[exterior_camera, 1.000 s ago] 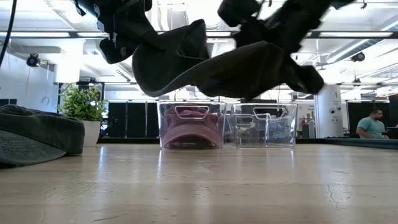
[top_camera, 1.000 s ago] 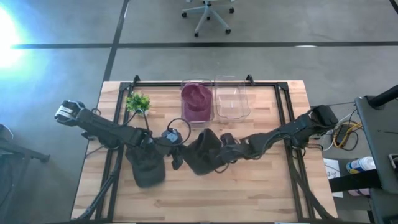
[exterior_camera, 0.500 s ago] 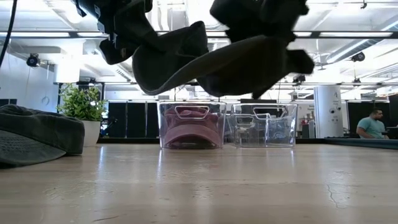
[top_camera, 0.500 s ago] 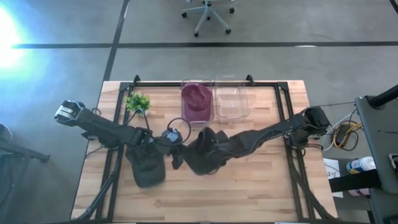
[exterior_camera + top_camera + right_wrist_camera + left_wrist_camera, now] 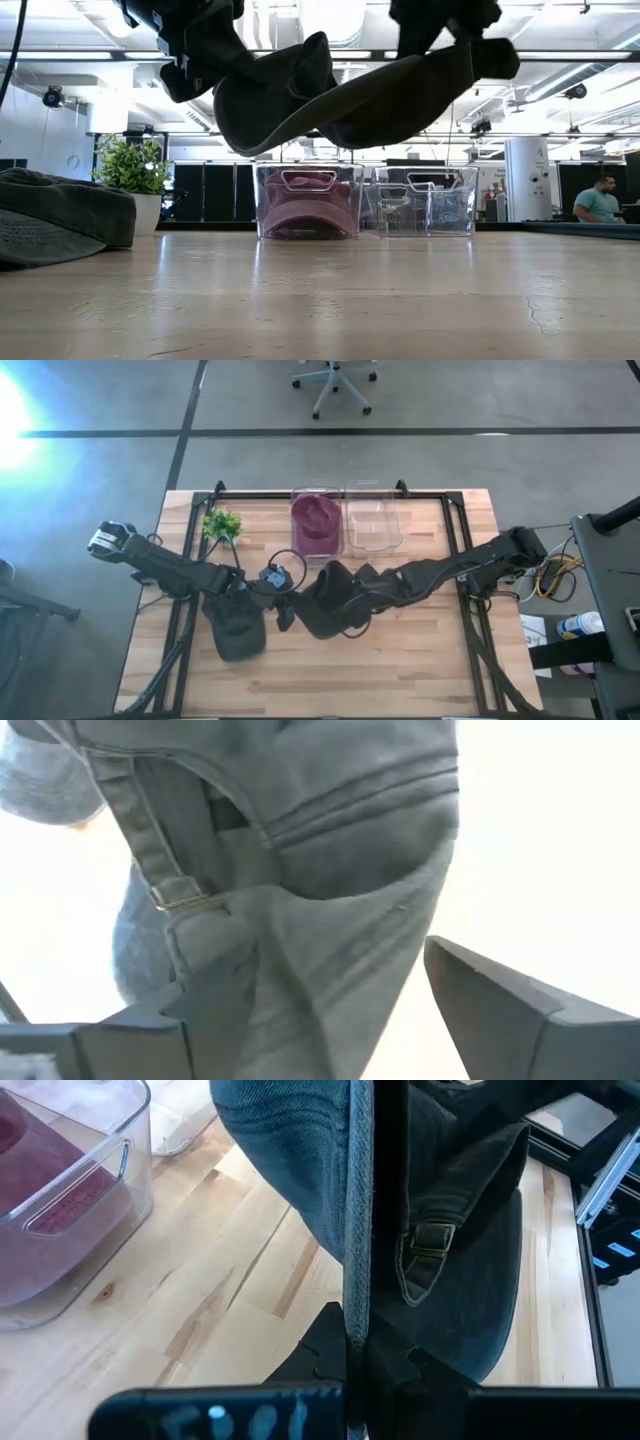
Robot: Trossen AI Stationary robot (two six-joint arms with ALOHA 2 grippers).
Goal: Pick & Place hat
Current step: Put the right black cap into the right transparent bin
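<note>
The left gripper [image 5: 283, 610] is clamped on the dark hat [image 5: 325, 605], held above the table [image 5: 400, 670] at mid-table. The right gripper [image 5: 330, 1010] has its fingers spread wide around the hat's right side. Another hat [image 5: 238, 635] lies left.

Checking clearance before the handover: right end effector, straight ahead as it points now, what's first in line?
The dark hat. It hangs between the open fingers of the right end effector and fills the wrist view ahead; the left end effector grips its other side. Depth beyond is unclear.
</note>
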